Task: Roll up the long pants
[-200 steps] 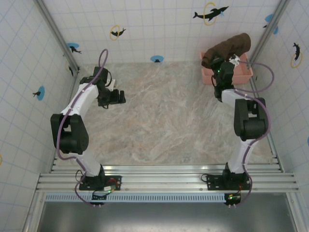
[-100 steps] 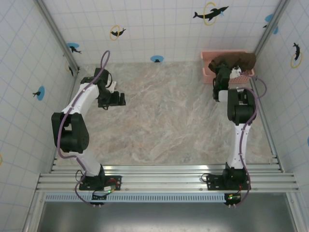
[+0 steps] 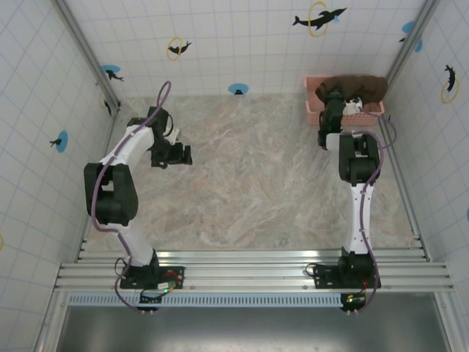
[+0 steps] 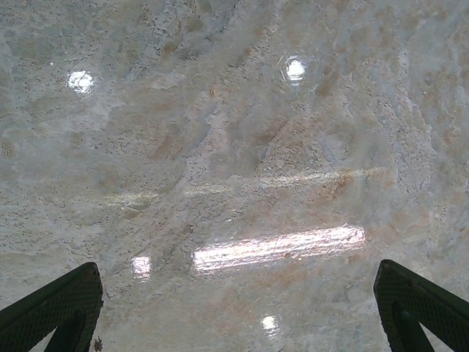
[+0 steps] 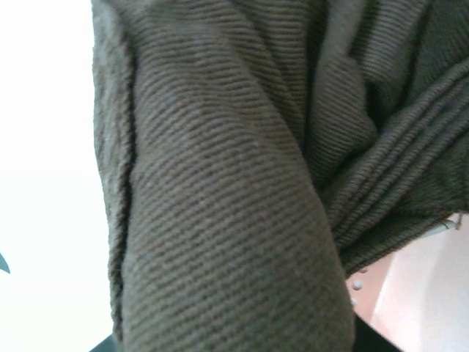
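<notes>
The long pants (image 3: 357,87) are a dark brown bundle lying across the top of the pink basket (image 3: 313,111) in the far right corner. My right gripper (image 3: 334,100) reaches into the bundle's left end. In the right wrist view the ribbed brown cloth (image 5: 220,220) presses against the camera and hides the fingers, and it appears gripped. A bit of the basket's pink plastic (image 5: 421,293) shows at the lower right. My left gripper (image 3: 183,154) hovers over the table at the left, open and holding nothing (image 4: 238,312).
The marble table (image 3: 249,176) stretches between the two arms. Tiled walls close in the back and both sides, and the basket sits tight against the back right corner post (image 3: 399,51).
The right arm has stretched out to the back and lowered the brown bundle from above the basket down onto it. The left arm has barely shifted.
</notes>
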